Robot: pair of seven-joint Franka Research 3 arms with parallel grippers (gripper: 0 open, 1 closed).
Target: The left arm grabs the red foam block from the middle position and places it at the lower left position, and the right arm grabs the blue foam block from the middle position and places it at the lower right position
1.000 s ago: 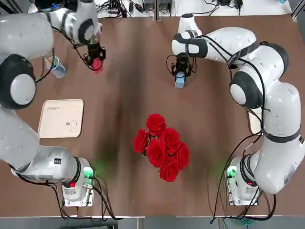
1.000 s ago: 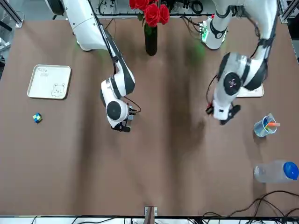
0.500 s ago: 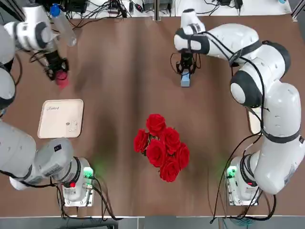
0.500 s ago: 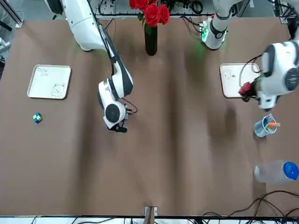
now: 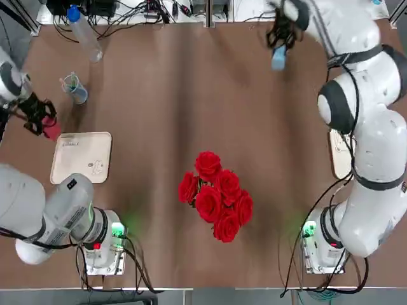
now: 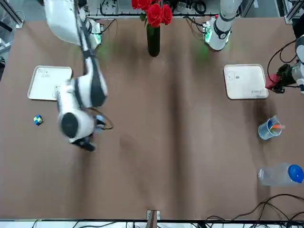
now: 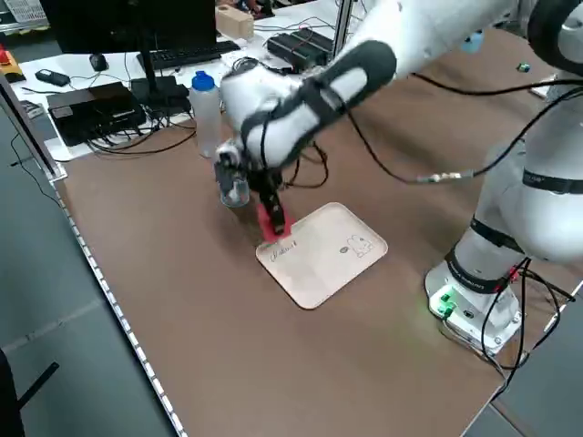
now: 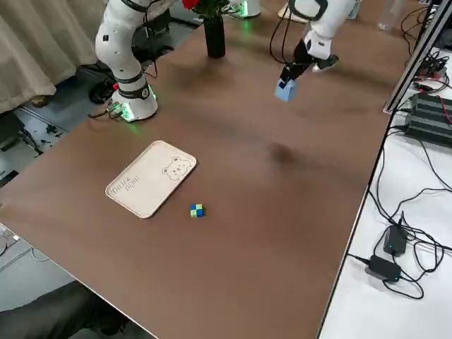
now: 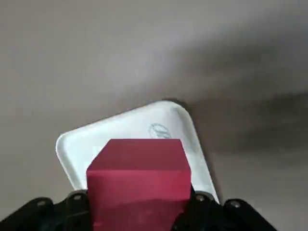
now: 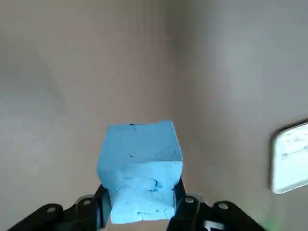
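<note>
Left gripper [image 5: 39, 121] clamped on the red foam block [image 5: 51, 129], held above the far corner of the left tray [image 5: 81, 157]. Right gripper [image 5: 278, 43] clamped on the blue foam block [image 5: 278, 58], raised over the table's [image 5: 159, 95] far side. Writing on the tray too small to read.

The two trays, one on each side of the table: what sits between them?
In the top view, the bunch of red roses stands between the left tray and the right tray; the rest is bare tabletop.
</note>
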